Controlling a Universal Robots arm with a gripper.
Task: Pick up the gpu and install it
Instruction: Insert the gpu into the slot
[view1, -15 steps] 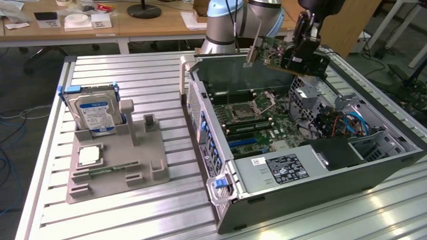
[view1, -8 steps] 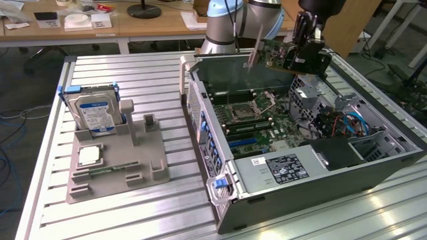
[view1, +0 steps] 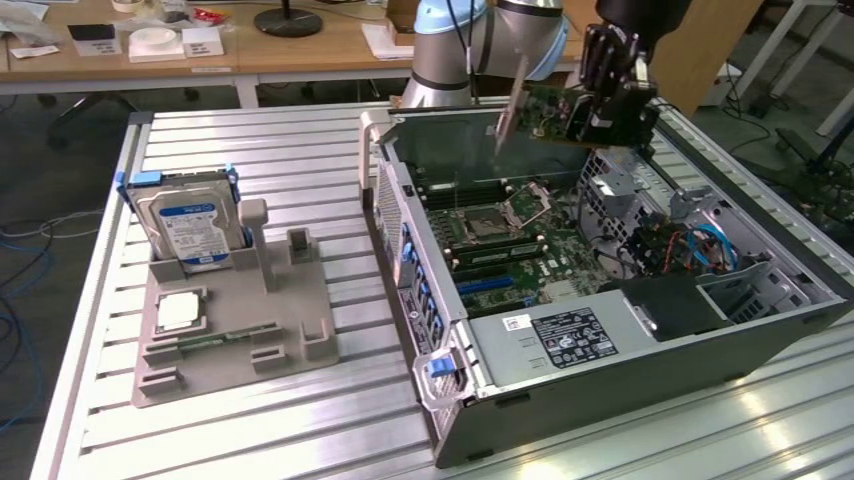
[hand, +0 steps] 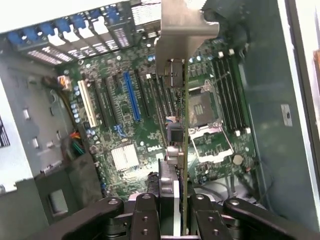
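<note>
Looking down, we see our claw (view1: 605, 100) squeezing the gpu (view1: 541, 110) tight. The card hangs in the air over the open computer case (view1: 614, 400), right above the green motherboard (hand: 145, 135) inside it.

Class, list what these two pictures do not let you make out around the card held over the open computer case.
- Exterior view: the stretch of the gpu under the fingers, covered by them.
- Wrist view: the gpu's flat faces; it shows edge-on.
- Wrist view: the motherboard strip behind the gpu's bracket, covered by it.
- Exterior view: the label on the case, print too small to read.
</note>
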